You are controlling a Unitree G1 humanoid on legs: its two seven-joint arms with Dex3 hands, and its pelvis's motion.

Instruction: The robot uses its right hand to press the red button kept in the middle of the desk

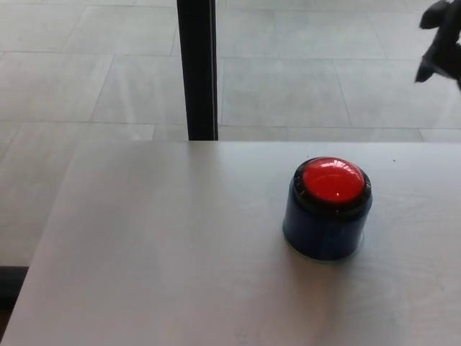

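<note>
Fingers of the right hand (441,40) hang well above the red button (332,180).

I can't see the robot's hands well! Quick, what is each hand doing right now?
Left hand: not in view.
Right hand: only its edge shows at the top right, holding nothing; open or shut cannot be told.

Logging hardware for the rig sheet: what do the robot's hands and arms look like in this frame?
Only a sliver of the right hand shows at the top right edge: matte black, thick rounded finger shapes. No forearm, cables or markings are visible. The left hand and arm are out of view.
</note>
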